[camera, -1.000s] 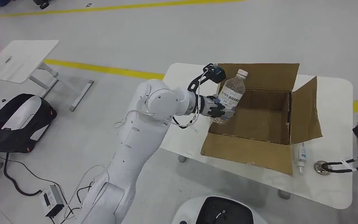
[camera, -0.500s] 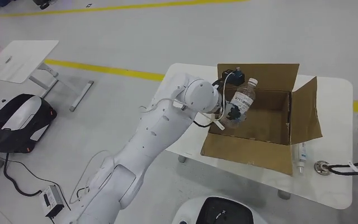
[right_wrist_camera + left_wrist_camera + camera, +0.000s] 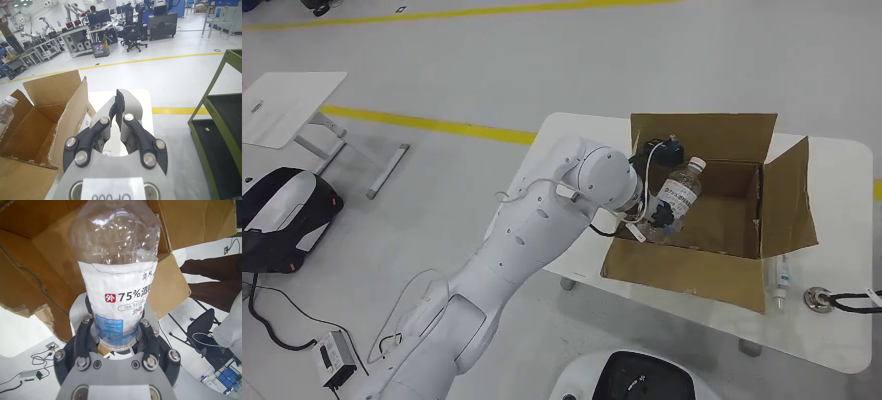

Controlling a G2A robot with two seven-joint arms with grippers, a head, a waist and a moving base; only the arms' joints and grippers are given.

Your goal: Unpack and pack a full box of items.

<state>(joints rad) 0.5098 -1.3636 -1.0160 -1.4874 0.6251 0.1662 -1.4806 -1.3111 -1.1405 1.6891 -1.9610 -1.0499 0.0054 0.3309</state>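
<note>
My left gripper (image 3: 656, 217) is shut on the base of a clear plastic bottle (image 3: 678, 196) with a white label and white cap. It holds the bottle tilted over the near-left part of the open cardboard box (image 3: 712, 262). The left wrist view looks along the bottle (image 3: 121, 279), gripped at its lower end by the left gripper (image 3: 117, 336), with the brown box (image 3: 34, 262) walls behind it. In the right wrist view my right gripper (image 3: 117, 106) is shut with nothing in it, over the white table (image 3: 145, 117) beside the box (image 3: 47, 113); the bottle (image 3: 5, 111) shows there at the box's far side.
Another small bottle (image 3: 782, 280) lies on the white table (image 3: 832, 330) to the right of the box, near a round metal part (image 3: 817, 298) with a cable. A green cart (image 3: 219, 113) stands beyond the table on the right arm's side.
The left arm has carried the bottle from the box's left edge over the box and lowered it, tilting it more toward the inside.
</note>
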